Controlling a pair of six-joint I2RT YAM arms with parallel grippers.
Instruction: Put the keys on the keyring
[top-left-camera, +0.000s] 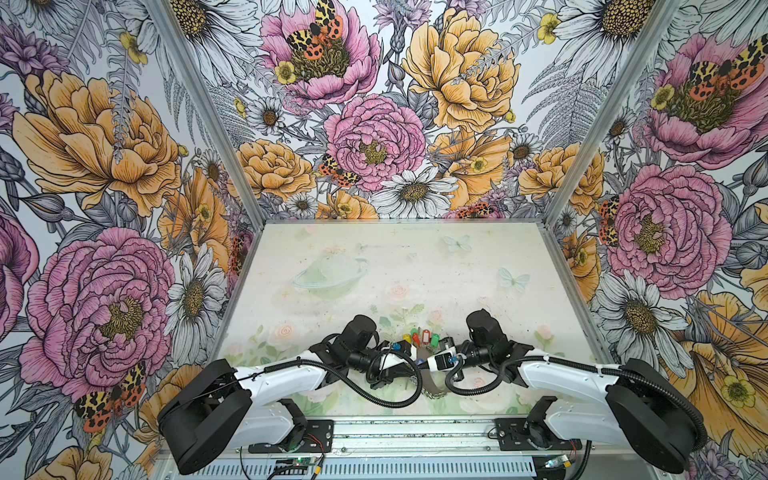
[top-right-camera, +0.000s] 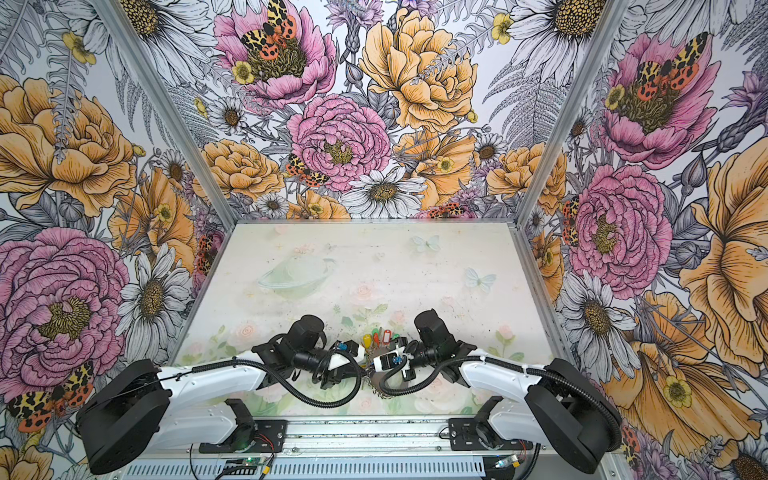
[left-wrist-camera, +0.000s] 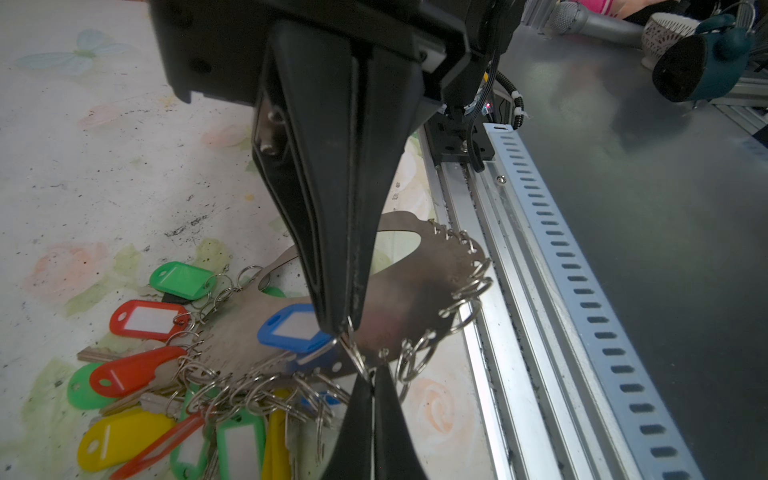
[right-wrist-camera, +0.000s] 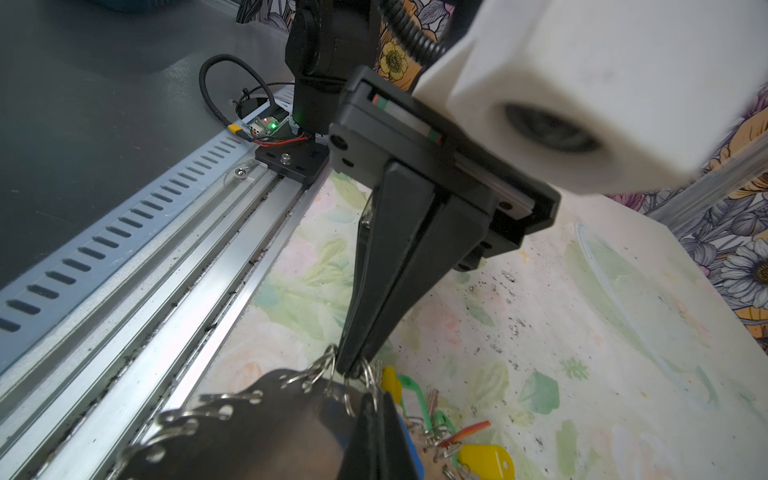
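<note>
keyring (left-wrist-camera: 415, 291): flat grey metal, ring-fringed | keys (left-wrist-camera: 149, 320): coloured tags

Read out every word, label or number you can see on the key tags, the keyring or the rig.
No readable text anywhere.
Blue key tag: white window blank.
Red key tag: white window blank.
Green key tag: window blank where it shows.
Keyring: bare grey metal, no stamp visible.
In both top views the tags are too small to tell.

No text, brand, number or sign is legible in any view; the keys (left-wrist-camera: 124, 436) carry blank white label windows (left-wrist-camera: 149, 319).
</note>
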